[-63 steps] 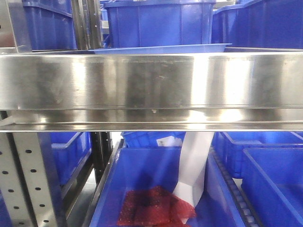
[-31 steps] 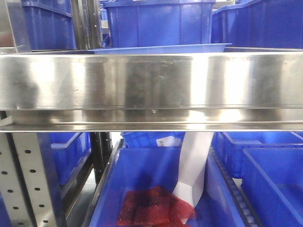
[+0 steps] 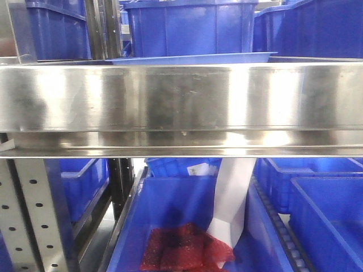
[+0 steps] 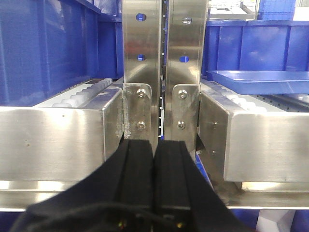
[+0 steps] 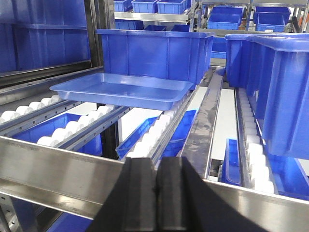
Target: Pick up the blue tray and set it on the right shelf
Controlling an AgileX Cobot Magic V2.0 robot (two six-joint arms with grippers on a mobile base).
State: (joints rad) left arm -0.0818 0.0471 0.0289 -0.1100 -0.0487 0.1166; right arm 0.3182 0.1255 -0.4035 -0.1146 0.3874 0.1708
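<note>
The blue tray (image 5: 120, 89) lies flat on the white rollers of the right shelf (image 5: 58, 174), just behind the steel front rail (image 3: 181, 96). Over that rail in the front view only the tray's thin rim (image 3: 193, 58) shows. The tray's near-left corner (image 4: 263, 79) appears at the right of the left wrist view. My left gripper (image 4: 154, 142) is shut and holds nothing, facing the paired uprights between two shelf bays. My right gripper (image 5: 157, 162) is shut with nothing in it, just in front of the rail and short of the tray.
Deep dark-blue bins (image 5: 154, 53) stand behind and to the right (image 5: 280, 92) of the tray. A perforated grey upright (image 3: 34, 215) is at the lower left. A lower bin (image 3: 187, 226) holds a red mesh bag (image 3: 181, 246) and a white strip (image 3: 232, 198).
</note>
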